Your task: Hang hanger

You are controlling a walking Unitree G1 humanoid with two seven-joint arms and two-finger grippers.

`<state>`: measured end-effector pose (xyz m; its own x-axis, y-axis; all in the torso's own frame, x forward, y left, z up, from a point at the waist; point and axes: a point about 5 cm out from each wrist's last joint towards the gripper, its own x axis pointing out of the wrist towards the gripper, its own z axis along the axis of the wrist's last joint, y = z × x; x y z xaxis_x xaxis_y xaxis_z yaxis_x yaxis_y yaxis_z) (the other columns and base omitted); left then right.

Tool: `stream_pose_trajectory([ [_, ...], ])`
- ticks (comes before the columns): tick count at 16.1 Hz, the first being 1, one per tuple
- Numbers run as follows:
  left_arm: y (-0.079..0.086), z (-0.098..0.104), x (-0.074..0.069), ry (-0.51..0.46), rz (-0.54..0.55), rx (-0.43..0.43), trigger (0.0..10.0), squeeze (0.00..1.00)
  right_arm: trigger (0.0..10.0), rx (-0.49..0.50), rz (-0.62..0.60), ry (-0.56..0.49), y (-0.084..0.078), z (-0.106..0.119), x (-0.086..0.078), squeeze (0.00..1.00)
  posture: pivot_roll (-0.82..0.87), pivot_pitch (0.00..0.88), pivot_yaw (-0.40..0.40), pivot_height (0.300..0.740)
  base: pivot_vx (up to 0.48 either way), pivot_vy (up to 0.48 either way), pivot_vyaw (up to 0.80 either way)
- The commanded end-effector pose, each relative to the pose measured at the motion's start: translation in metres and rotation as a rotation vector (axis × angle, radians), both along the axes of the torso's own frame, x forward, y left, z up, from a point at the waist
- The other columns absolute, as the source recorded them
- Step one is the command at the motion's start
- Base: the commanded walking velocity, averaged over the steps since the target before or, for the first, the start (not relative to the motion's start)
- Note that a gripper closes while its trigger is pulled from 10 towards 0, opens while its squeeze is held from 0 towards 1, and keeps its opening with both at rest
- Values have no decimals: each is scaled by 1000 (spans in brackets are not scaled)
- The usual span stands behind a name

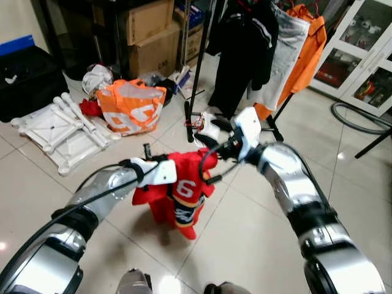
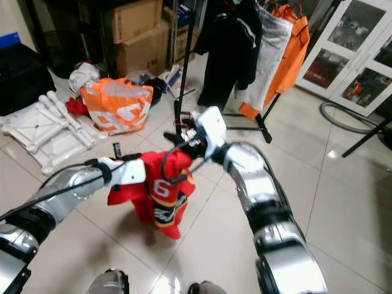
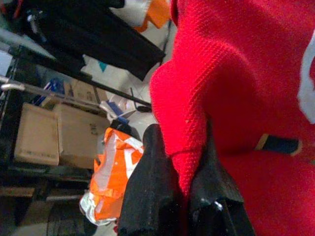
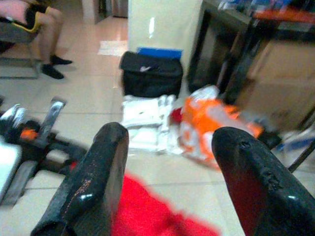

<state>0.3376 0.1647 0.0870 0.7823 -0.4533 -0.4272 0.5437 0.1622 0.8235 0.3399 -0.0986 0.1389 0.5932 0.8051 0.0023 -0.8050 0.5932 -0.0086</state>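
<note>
A red jersey (image 1: 180, 196) with a white number 6 hangs between my two arms above the tiled floor. My left gripper (image 3: 182, 147) is shut on a fold of its red fabric near the shoulder. My right gripper (image 4: 170, 135) is open just above the jersey's top edge, with nothing between its fingers. I cannot make out a hanger inside the jersey. Ahead stands a black clothes rack (image 1: 199, 67) with a black garment (image 1: 242, 49), a white one and an orange one (image 1: 303, 55) hanging on it.
An orange bag (image 1: 130, 105) and a white plastic frame (image 1: 58, 128) lie on the floor to the left. Cardboard boxes (image 1: 153, 37) and a black bag (image 1: 27, 79) stand behind them. A glass cabinet (image 1: 361, 55) is at the right. A seated person's legs (image 4: 47, 29) are nearby.
</note>
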Motion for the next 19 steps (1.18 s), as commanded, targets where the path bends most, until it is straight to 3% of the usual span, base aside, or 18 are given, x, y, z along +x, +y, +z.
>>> stream_pose_trajectory([
  [1, -5, 9, 3, -25, -4, -75, 0, 0, 10000, 73, 59, 17, -7, 18, -4, 0, 64, 69, -111, 740, 0, 0, 0],
  [3, -4, 10, 3, -12, 31, -155, 0, 0, 10000, 138, 80, 48, -12, 29, -7, 0, 64, 68, -113, 740, 0, 0, 0],
  [6, 17, 20, 7, -9, 127, -300, 0, 0, 10000, 183, 15, 112, -50, 32, -5, 0, 66, 70, -116, 740, 0, 0, 0],
  [7, 23, 27, 6, -15, 127, -349, 0, 0, 10000, 189, -7, 163, -68, 28, -9, 0, 65, 71, -116, 740, 0, 0, 0],
  [8, 25, 31, 5, -20, 117, -393, 0, 0, 10000, 171, -12, 187, -74, 24, -11, 0, 65, 71, -116, 740, 0, 0, 0],
  [11, 24, 43, 2, 21, 92, -581, 0, 0, 10000, 106, 33, 271, -76, 2, -22, 0, 65, 72, -113, 740, 0, 0, 0],
  [13, 15, 45, 0, 155, 100, -819, 0, 0, 10000, 26, -26, 332, -73, -25, -22, 0, 69, 71, -113, 740, 0, 0, 0],
  [16, 5, 40, -5, 304, 85, -1005, 0, 0, 10000, -20, -114, 317, -61, -38, -14, 0, 68, 70, -108, 740, 0, 0, 0],
  [17, 0, 35, -11, 386, 54, -1060, 510, 0, 10000, -28, -151, 296, -51, -40, -9, 0, 70, 68, -106, 740, 0, 0, 0],
  [19, -6, 32, -18, 466, 20, -1098, 4902, 0, 10000, -20, -169, 277, -40, -39, -4, 0, 72, 63, -106, 740, 0, 0, 0],
])
